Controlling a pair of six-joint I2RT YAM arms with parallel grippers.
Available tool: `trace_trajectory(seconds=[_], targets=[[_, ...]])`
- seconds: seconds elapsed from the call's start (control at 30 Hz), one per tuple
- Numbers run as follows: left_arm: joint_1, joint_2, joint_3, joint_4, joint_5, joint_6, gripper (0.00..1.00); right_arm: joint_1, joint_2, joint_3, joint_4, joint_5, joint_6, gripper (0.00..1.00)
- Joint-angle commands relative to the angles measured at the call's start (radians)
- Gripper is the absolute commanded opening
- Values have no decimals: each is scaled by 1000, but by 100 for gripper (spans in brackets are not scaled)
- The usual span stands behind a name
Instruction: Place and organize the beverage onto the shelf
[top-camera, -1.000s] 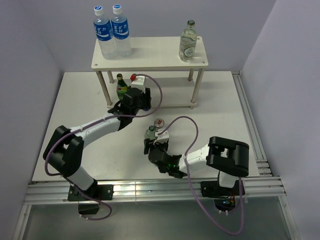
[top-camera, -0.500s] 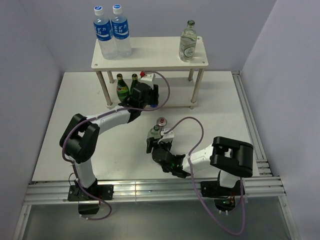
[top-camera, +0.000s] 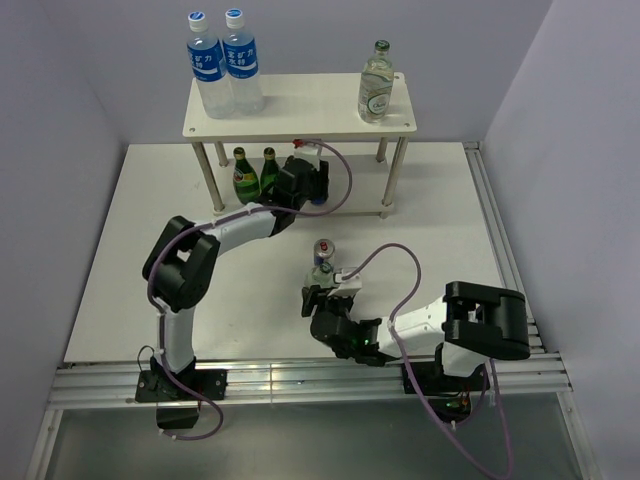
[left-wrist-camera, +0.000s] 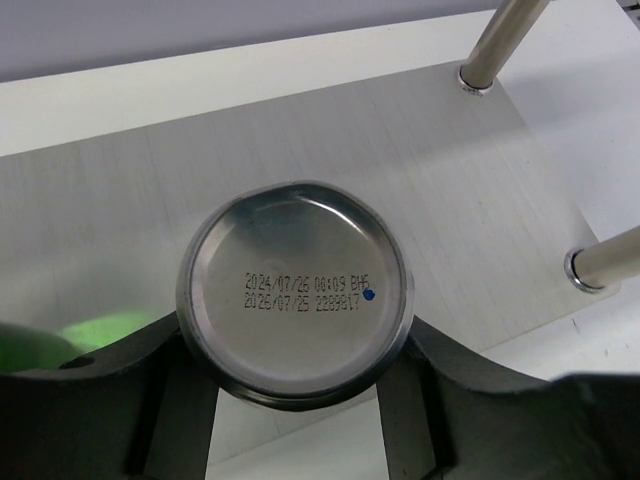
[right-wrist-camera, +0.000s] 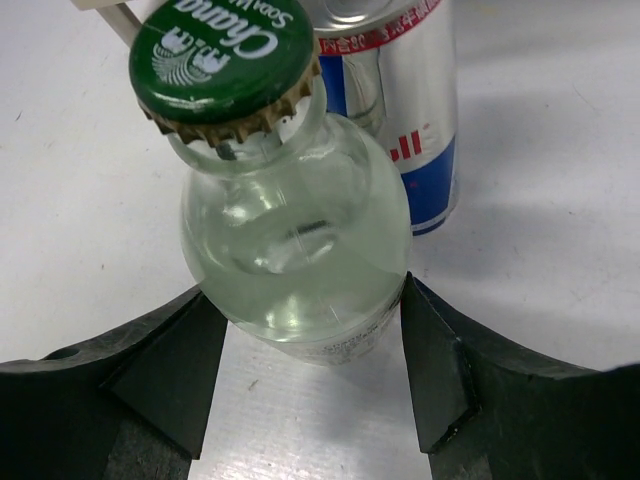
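Left arm (top-camera: 215, 235): base at the lower left of the overhead view; upper link rises to a sharply bent elbow left of centre; forearm stretches up and right toward mid-frame
Left gripper (top-camera: 306, 184): just above the centre of the overhead view; in its wrist view the dark fingers (left-wrist-camera: 175, 395) fill the bottom edge, closed against both sides of a can (left-wrist-camera: 295, 290)
Right arm (top-camera: 440, 330): base at the lower right; folded low; forearm runs left along the lower part of the frame
Right gripper (top-camera: 321, 296): slightly below centre, pointing up-frame; fingers (right-wrist-camera: 440, 385) clamped on either side of a clear bottle (right-wrist-camera: 300, 260)
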Motion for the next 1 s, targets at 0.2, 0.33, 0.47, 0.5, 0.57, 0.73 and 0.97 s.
trace_trajectory(seconds=[0.2,0.33,0.47,0.5,0.57,0.73,0.97], targets=[[4,47,101,68,-62,21,14,46,11,-19,-188,57,109,0],[4,56,97,70,-63,27,48,54,18,-5,-213,62,123,0],[4,62,90,76,-63,30,60,58,27,4,-233,68,133,1],[4,65,92,76,-63,29,63,61,28,4,-239,69,135,2],[4,69,93,75,-65,27,66,63,33,9,-242,71,135,6],[4,76,94,73,-60,21,71,69,44,20,-260,74,140,12],[1,29,35,85,-71,4,99,75,61,36,-269,81,136,37]])
